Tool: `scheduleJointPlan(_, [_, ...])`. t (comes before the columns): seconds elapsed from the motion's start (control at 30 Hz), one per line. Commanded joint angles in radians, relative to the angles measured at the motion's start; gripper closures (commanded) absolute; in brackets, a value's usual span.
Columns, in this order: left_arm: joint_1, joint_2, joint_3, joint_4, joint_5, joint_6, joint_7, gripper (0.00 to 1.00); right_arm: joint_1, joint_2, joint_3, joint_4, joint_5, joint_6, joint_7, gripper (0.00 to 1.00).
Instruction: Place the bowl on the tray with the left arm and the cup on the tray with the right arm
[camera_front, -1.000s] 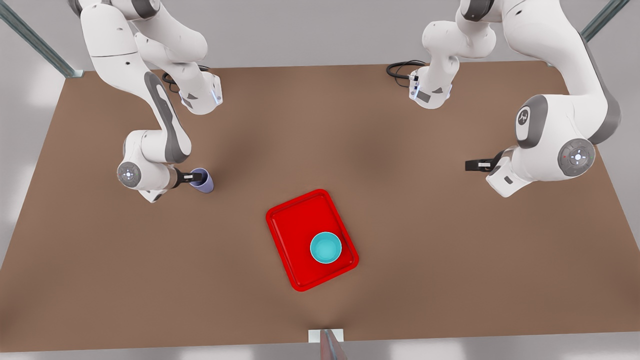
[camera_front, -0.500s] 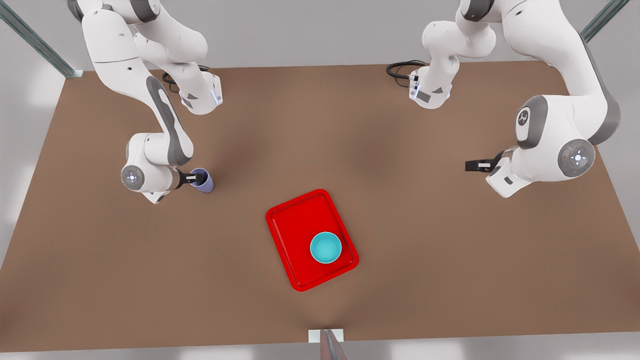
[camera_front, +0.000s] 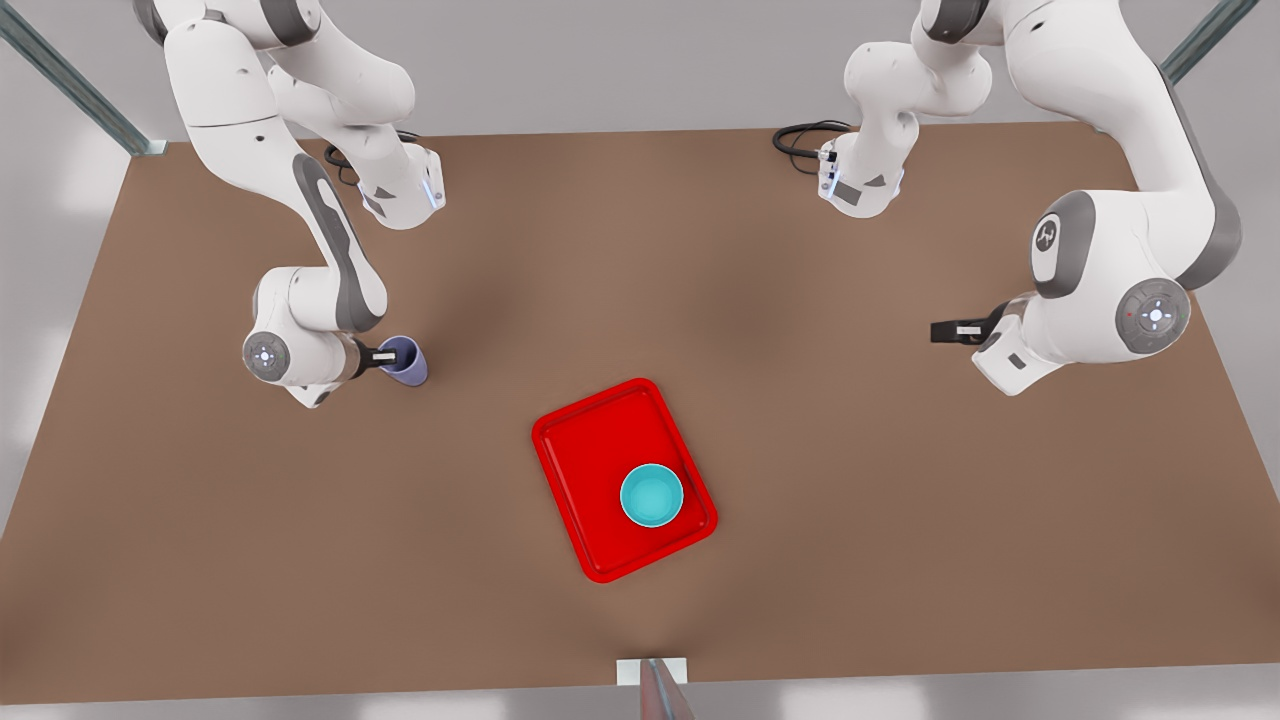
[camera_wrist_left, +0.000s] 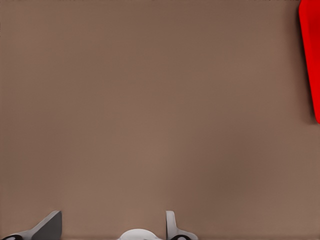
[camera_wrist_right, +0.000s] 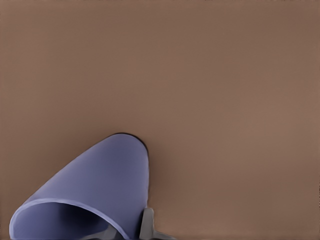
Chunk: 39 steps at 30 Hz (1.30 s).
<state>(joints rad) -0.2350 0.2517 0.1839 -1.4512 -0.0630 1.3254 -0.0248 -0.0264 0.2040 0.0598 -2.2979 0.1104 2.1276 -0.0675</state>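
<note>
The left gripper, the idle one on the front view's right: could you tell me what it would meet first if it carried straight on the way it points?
The left gripper points straight down, fingers open, so it would probably meet bare table first. The tray lies off to the side.

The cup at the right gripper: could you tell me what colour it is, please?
Pale lavender-purple, plain; the cup shows best in the right wrist view.
</note>
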Motion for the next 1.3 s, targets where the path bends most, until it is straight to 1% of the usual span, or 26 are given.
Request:
scheduleJointPlan(0.0, [0.0,0.0,0.0,0.0,0.0,0.0,0.0,0.0,0.0,-0.001,0.0,0.0,-0.002,0.0,0.0,0.79])
scheduleJointPlan(0.23, [-0.001,-0.002,0.005,0.002,0.002,-0.005,-0.001,0.0,0.0,-0.003,0.0,0.008,0.0,-0.003,0.0,0.79])
scheduleJointPlan(0.33, [0.0,0.001,0.005,0.0,0.0,-0.002,0.0,0.0,0.0,-0.02,0.002,0.038,0.0,-0.029,0.0,0.79])
scheduleJointPlan(0.37, [0.0,0.009,0.005,0.002,0.002,0.0,0.0,0.0,0.002,-0.02,0.003,0.075,0.0,-0.069,0.005,0.79])
scheduleJointPlan(0.43, [0.0,0.011,0.005,0.002,0.0,-0.003,-0.001,0.0,0.005,-0.018,0.009,0.1,0.006,-0.074,0.006,0.79])
scheduleJointPlan(0.5, [0.0,0.011,0.006,0.003,0.002,0.0,0.0,0.0,0.013,-0.011,0.009,0.193,0.006,-0.127,0.009,0.79])
scheduleJointPlan(0.53, [0.0,0.011,0.006,0.003,0.002,0.0,0.0,0.0,0.016,0.006,0.014,0.221,0.006,-0.123,0.011,0.79])
scheduleJointPlan(0.6, [0.0,0.011,0.006,0.003,0.003,0.0,0.0,0.0,0.019,0.057,0.051,0.27,0.011,-0.112,0.017,0.79])
scheduleJointPlan(0.67, [0.005,0.012,0.011,0.005,0.005,0.0,0.0,0.0,0.022,0.094,0.066,0.316,0.057,-0.114,0.023,0.79])
scheduleJointPlan(0.77, [0.005,0.009,0.012,0.005,0.006,-0.002,0.0,0.0,0.031,0.144,0.124,0.379,0.057,-0.114,0.124,0.79])
scheduleJointPlan(0.87, [0.005,0.006,0.012,0.005,0.006,-0.003,-0.001,0.0,0.128,0.152,0.124,0.411,0.057,-0.114,0.256,0.79])
scheduleJointPlan(1.0, [0.005,0.006,0.012,0.005,0.006,-0.005,-0.001,0.0,0.267,0.195,0.126,0.506,0.058,-0.112,0.46,0.79])
scheduleJointPlan(1.07, [0.005,0.005,0.012,0.005,0.006,-0.006,-0.001,0.0,0.306,0.221,0.126,0.552,0.063,-0.112,0.482,0.79])
scheduleJointPlan(1.13, [0.005,0.006,0.012,0.005,0.006,-0.006,0.0,0.0,0.353,0.259,0.126,0.618,0.072,-0.11,0.569,0.79])
scheduleJointPlan(1.27, [0.005,0.005,0.012,0.005,0.008,-0.005,0.0,0.0,0.396,0.337,0.129,0.718,0.074,-0.109,0.644,0.79])
